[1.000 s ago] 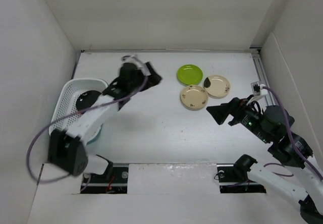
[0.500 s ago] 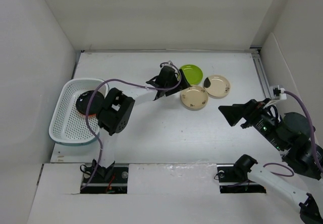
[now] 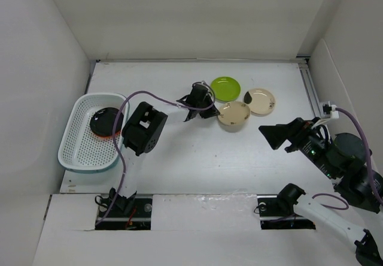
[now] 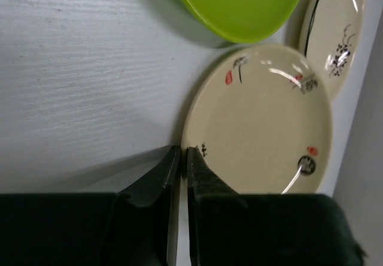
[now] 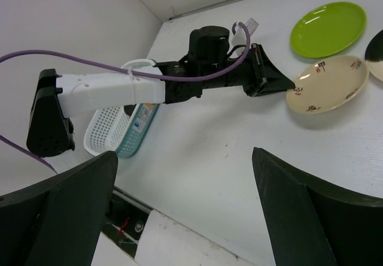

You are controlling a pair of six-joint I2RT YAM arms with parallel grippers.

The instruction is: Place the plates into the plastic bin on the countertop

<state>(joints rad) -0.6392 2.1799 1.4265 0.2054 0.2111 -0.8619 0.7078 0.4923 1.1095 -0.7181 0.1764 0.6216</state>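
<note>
On the white countertop [image 3: 179, 152] lie three plates: a lime green plate [image 3: 225, 88], a beige plate [image 3: 235, 115] and a second beige plate [image 3: 260, 101] with a black patch. My left gripper [image 3: 213, 111] is shut on the near beige plate's [image 4: 263, 122] left rim, fingertips pinching its edge [image 4: 182, 151]. From the right wrist that plate [image 5: 328, 85] looks slightly tipped. The plastic bin [image 3: 75, 113] at the left holds a black plate [image 3: 106, 119] on an orange plate [image 3: 103, 135]. My right gripper [image 5: 184, 158] stands open over bare counter, holding nothing.
White walls close in the counter at the left, back and right. The left arm [image 5: 119, 89] stretches across from the bin [image 5: 114, 131] to the plates, its purple cable looping above. The green plate [image 4: 239, 8] almost touches the held plate.
The left arm moved down and right to the plates, and its gripper closed on the near beige plate's rim. The right arm drew back slightly to the right.
</note>
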